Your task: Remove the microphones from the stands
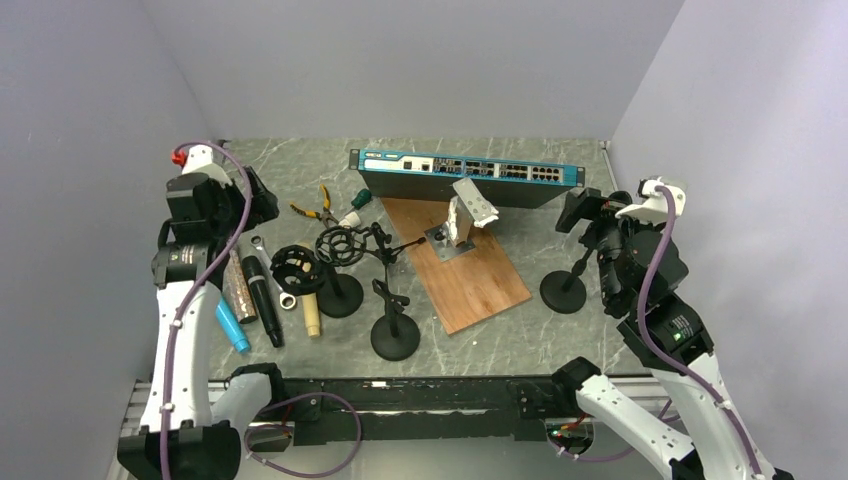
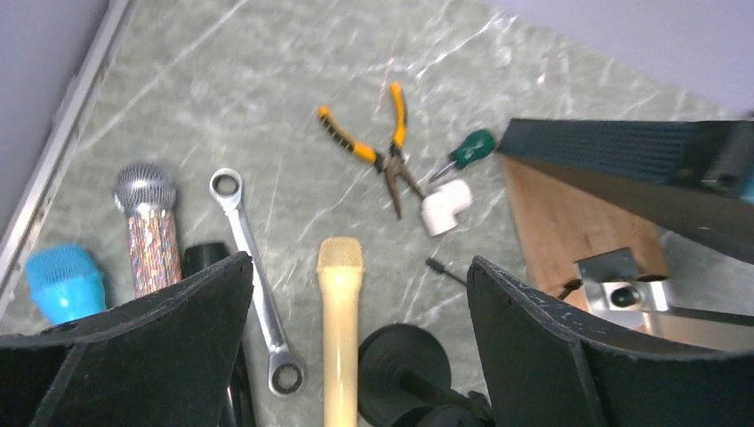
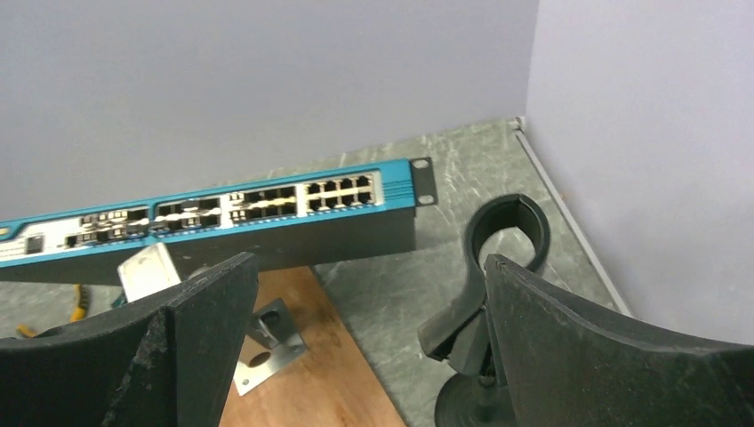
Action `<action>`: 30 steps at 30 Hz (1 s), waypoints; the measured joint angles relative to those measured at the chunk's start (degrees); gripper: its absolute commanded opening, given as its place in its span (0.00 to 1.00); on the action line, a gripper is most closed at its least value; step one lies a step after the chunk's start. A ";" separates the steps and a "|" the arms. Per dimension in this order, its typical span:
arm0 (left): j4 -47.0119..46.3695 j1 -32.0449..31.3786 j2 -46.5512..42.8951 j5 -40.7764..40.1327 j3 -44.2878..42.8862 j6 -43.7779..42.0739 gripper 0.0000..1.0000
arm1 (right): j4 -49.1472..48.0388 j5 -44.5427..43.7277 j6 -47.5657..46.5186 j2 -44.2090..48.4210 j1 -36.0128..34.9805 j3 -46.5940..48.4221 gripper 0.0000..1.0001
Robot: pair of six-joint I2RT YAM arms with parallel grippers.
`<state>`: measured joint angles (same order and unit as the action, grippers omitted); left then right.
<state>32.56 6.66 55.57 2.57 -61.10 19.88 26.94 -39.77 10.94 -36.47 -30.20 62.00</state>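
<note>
the left hand [image 2: 356, 277] is seen released over the beige microphone [image 2: 340, 307] on the desk [image 2: 267, 98], while the right hand [image 3: 369, 271] is held released beside a black stand [image 3: 453, 327].

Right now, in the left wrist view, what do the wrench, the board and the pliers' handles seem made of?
Wrench: probably steel, polished; it is silver and shines. Board: looks like wood or bamboo, smooth; warm brown with faint lines. Pliers handles: likely rubber or plastic sleeves, matte; yellow with black parts.
</note>
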 measured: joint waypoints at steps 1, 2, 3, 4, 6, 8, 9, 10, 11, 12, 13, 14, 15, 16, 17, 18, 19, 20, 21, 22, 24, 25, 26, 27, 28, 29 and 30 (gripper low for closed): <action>-0.09 0.02 -0.46 0.66 -1.05 -0.52 0.88 | -0.02 1.16 -0.35 -0.22 0.00 0.61 1.00; -0.26 0.07 -0.87 2.16 -2.03 -0.98 0.83 | -0.07 2.25 -0.66 -0.48 0.00 1.16 1.00; -0.83 0.09 -1.38 4.63 -2.95 -1.66 0.81 | -0.04 3.74 -0.96 -0.81 0.00 1.73 1.00; -1.60 0.00 -1.75 7.32 -3.52 -2.27 0.82 | -0.11 4.87 -1.16 -1.14 0.00 2.03 1.00; -3.34 -1.01 -2.19 13.42 -4.59 -4.09 0.85 | -0.22 7.48 -1.55 -1.97 0.00 2.25 1.00; -5.31 -5.42 -2.32 17.94 -5.57 -7.56 0.87 | -0.22 9.55 -1.77 -3.04 0.00 2.25 1.00; -5.95 -8.35 -2.36 19.71 -5.86 -9.42 0.88 | -0.20 10.38 -1.79 -3.58 0.00 2.25 1.00; -6.36 -13.05 -2.51 21.03 -6.10 -12.68 0.87 | -0.20 11.17 -1.84 -4.09 0.00 2.25 1.00; -6.56 -16.17 -2.64 22.23 -6.19 -14.95 0.87 | -0.17 11.72 -1.90 -4.37 0.00 2.25 1.00; -6.32 -19.63 -2.67 23.26 -6.38 -17.53 0.87 | -0.20 12.11 -1.97 -4.55 0.00 2.25 1.00; -5.84 -22.34 -2.60 24.09 -6.73 -19.76 0.86 | -0.17 12.61 -1.99 -4.74 0.00 2.25 1.00; -4.90 -24.17 -2.29 24.61 -7.39 -21.86 0.86 | -0.15 13.03 -2.03 -4.81 0.00 2.25 1.00; -3.67 -25.86 -1.53 24.70 -8.48 -24.04 0.86 | -0.11 13.31 -2.10 -4.81 0.00 2.25 1.00; -2.38 -27.30 -0.39 24.50 -9.84 -25.79 0.86 | -0.09 13.35 -2.25 -4.74 0.00 2.23 1.00; -0.66 -29.22 1.36 23.28 -11.72 -27.78 0.87 | -0.11 13.35 -2.40 -4.61 0.00 2.23 1.00; 0.48 -31.12 2.93 22.16 -13.29 -29.27 0.87 | -0.11 13.35 -2.47 -4.35 0.00 2.23 1.00; 2.67 -34.05 5.60 19.65 -15.72 -31.30 0.87 | -0.09 13.35 -2.54 -4.11 0.00 2.23 1.00; 3.82 -36.15 7.58 18.01 -17.18 -32.35 0.86 | -0.11 13.35 -2.60 -3.89 0.00 2.23 1.00; 5.70 -38.93 10.64 15.02 -19.21 -33.79 0.85 | -0.09 13.35 -2.67 -3.63 0.00 2.21 1.00; 6.62 -40.39 12.87 13.18 -20.09 -34.38 0.85 | -0.11 13.35 -2.78 -3.48 0.00 2.21 1.00; 9.18 -42.32 17.51 8.59 -20.79 -35.56 0.84 | -0.15 13.33 -2.97 -2.89 0.00 2.14 1.00; 10.49 -42.60 19.19 6.75 -20.79 -35.78 0.84 | -0.17 13.33 -3.04 -2.51 0.00 2.08 1.00; 12.00 -42.64 20.94 4.90 -20.79 -35.93 0.84 | -0.22 13.33 -3.08 -2.25 0.00 2.01 1.00; 13.07 -42.64 22.08 3.48 -20.79 -36.00 0.84 | -0.24 13.33 -3.15 -2.10 0.00 1.99 1.00; 13.86 -42.62 22.84 2.49 -20.79 -36.11 0.85 | -0.28 13.33 -3.26 -2.03 0.00 1.97 1.00; 14.64 -42.56 23.32 1.55 -20.79 -36.11 0.85 | -0.39 13.33 -3.30 -2.01 0.00 1.92 1.00; 15.26 -42.53 23.54 0.94 -20.79 -36.11 0.86 | -0.50 13.33 -3.39 -2.01 0.00 1.81 1.00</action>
<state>47.81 -35.88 79.11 3.51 -81.89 -16.23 26.44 -26.44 7.55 -38.48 -30.20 63.81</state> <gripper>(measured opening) 0.846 0.997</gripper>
